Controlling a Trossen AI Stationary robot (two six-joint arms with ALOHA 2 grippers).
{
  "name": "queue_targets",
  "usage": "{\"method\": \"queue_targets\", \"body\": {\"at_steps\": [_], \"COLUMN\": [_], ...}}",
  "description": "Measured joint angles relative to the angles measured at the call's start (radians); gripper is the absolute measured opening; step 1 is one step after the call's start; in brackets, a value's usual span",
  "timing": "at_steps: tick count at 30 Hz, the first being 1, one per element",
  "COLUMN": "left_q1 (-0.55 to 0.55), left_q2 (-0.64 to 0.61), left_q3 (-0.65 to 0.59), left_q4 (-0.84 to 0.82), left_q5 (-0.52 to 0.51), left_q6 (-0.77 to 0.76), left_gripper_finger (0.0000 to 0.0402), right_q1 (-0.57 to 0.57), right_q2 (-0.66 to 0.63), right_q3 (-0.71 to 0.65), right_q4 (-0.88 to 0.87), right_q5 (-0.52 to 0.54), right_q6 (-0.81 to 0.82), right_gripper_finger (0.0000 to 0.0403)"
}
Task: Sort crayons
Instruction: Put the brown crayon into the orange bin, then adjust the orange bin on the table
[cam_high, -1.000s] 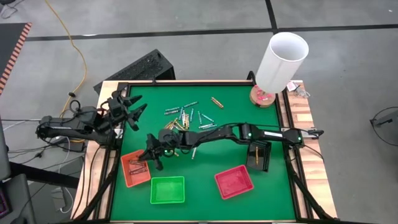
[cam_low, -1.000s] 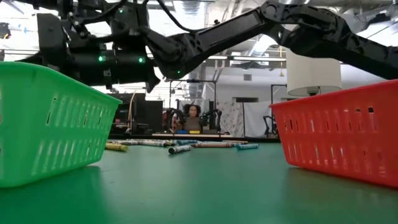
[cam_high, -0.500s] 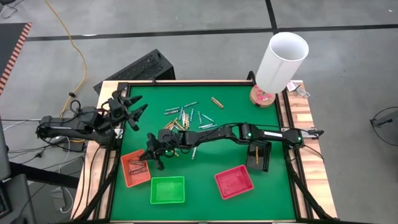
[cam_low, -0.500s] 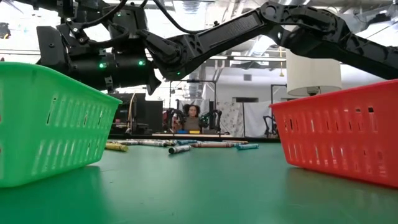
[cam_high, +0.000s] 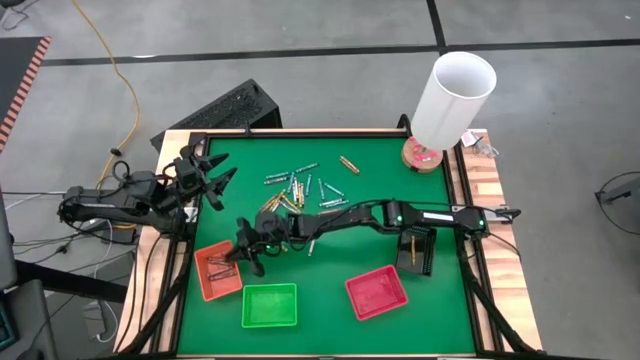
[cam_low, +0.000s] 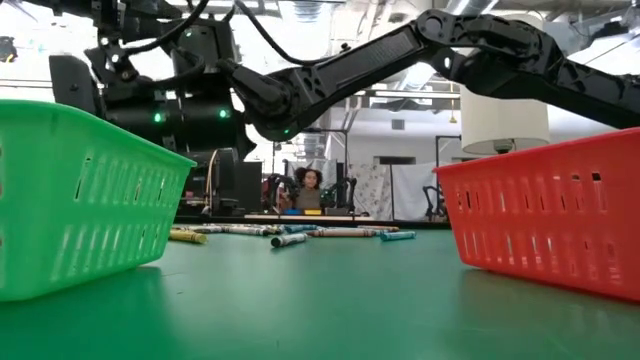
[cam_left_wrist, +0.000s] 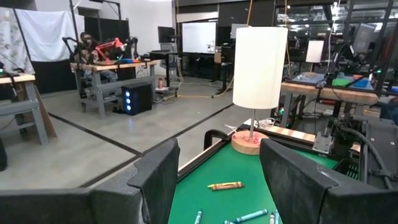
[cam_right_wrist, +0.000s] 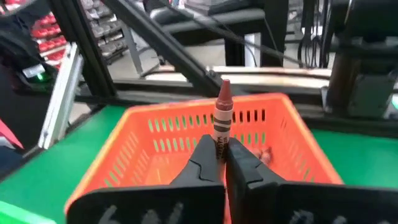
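My right gripper reaches across the green table to the far right corner of the orange tray and is shut on a reddish-brown crayon. Several reddish crayons lie in that tray. A loose pile of crayons lies on the table's far middle, with one gold crayon apart from it. My left gripper waits open, raised at the table's far left corner, with nothing between its fingers. My right gripper pinches the crayon's lower part between its two fingertips. The fingers come level from the table's right side. The crayon stands upright across them, its pointed end up, lifted clear just short of the orange tray's rim.
A green tray and a red tray sit near the front edge. A black tray holding a crayon lies under the right arm. A tall white lamp stands at the far right corner. A raised frame borders the table.
My right gripper has rolled slightly about the line it points along, still shut on the crayon beside the orange tray.
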Motion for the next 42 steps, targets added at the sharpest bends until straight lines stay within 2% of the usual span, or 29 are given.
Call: {"method": "queue_targets", "body": {"at_steps": [13, 27, 42], "left_q1": [0.000, 0.000, 0.000], "left_q2": [0.000, 0.000, 0.000], "left_q3": [0.000, 0.000, 0.000], "left_q4": [-0.004, -0.006, -0.008], "left_q5": [0.000, 0.000, -0.008], "left_q6": [0.000, 0.000, 0.023], "left_gripper_finger": [0.0212, 0.0212, 0.0212], "right_q1": [-0.001, -0.001, -0.002], "right_q2": [0.001, 0.001, -0.018], "right_q3": [0.000, 0.010, 0.025], "right_q4": [0.007, 0.019, 0.057], "right_q5": [0.000, -0.002, -0.005], "right_q6": [-0.007, -0.008, -0.084], "right_gripper_finger": [0.0062, 0.0066, 0.0067]}}
